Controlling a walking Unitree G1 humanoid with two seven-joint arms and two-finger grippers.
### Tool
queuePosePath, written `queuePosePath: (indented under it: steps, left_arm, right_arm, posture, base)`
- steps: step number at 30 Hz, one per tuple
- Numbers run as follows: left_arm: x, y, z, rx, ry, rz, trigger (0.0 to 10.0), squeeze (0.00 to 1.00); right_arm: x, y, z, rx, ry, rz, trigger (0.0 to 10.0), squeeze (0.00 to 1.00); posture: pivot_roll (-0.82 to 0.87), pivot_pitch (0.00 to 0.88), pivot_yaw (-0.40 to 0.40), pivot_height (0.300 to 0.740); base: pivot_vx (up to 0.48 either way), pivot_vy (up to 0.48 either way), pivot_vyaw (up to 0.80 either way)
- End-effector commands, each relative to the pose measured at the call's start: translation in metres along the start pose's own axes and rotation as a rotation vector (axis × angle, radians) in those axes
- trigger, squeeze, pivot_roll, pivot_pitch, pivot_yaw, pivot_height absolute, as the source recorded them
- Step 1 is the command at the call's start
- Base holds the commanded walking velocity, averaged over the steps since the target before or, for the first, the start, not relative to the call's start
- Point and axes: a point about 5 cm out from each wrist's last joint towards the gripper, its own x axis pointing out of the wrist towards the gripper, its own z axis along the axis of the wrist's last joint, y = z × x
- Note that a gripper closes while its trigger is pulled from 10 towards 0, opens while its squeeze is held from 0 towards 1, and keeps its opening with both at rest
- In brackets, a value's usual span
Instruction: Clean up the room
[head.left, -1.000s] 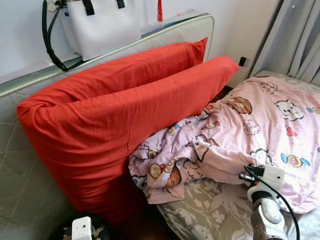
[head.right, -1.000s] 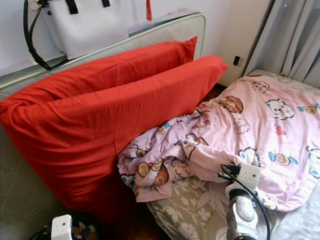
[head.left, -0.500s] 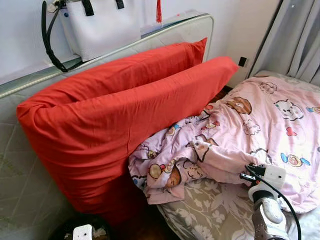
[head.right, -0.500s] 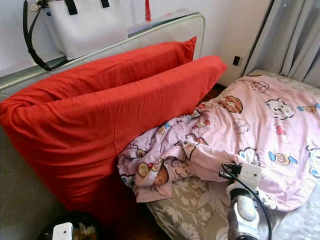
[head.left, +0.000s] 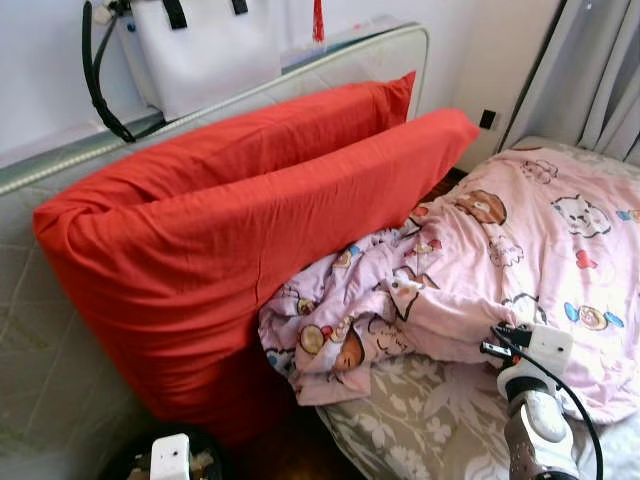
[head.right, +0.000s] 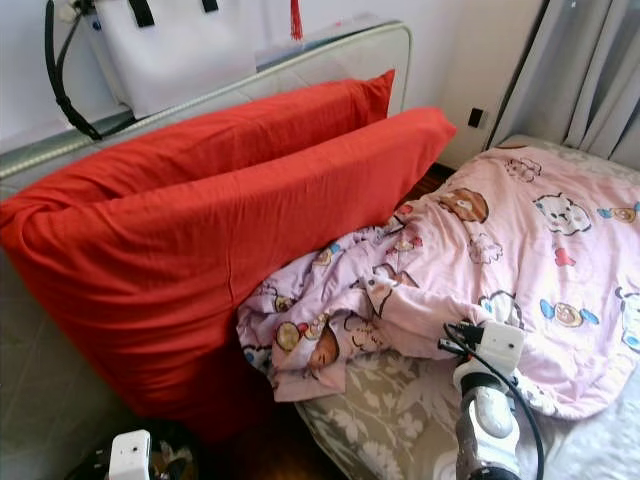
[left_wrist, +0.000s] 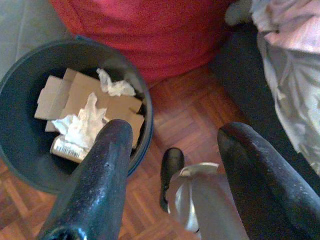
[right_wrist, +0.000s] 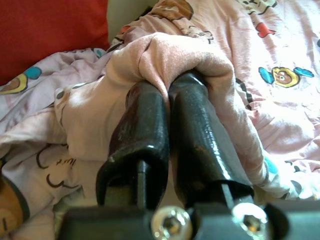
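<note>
Right wrist view: right gripper (right_wrist: 167, 95) fingers pressed together, pinching a fold of the pink cartoon quilt (head.left: 520, 240), bunched at 4 o'clock off the red pillows (head.left: 230, 230); bed unmade; left gripper (left_wrist: 170, 145) spread over waste bin (left_wrist: 20, 145), scraps binned

Head cameras look down across the pink quilt (head.left: 520, 250); wrist cameras sit close, one over the bin (left_wrist: 30, 150).

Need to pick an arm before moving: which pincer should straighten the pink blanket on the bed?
Right. The right pincer is already shut on a fold of the pink blanket at the bed edge. The left pincer hangs open, low over the floor beside the waste bin.
</note>
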Motion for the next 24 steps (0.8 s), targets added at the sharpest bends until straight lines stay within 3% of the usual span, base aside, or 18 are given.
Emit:
queuePosePath:
  steps: [1, 17, 24]
  left_arm:
    - [-0.002, 0.004, -0.007, 0.019, 0.036, 0.009, 10.0, 0.0]
    - [0.0, 0.003, -0.001, 0.017, 0.01, 0.008, 10.0, 0.0]
    - [-0.004, 0.008, -0.011, 0.011, 0.047, 0.019, 10.0, 0.0]
  right_arm:
    - [0.002, 0.003, 0.002, 0.003, -0.004, 0.009, 10.0, 0.0]
    - [0.001, 0.009, -0.001, 0.019, 0.006, -0.003, 10.0, 0.0]
    - [0.003, -0.002, 0.003, 0.009, -0.013, -0.064, 10.0, 0.0]
  posture:
    - [0.05, 0.0, 0.019, 0.74]
    - [0.08, 0.0, 0.02, 0.74]
    - [0.08, 0.0, 0.02, 0.74]
  base:
    - [-0.255, 0.0, 0.0]
    - [-0.255, 0.0, 0.0]
    - [-0.255, 0.0, 0.0]
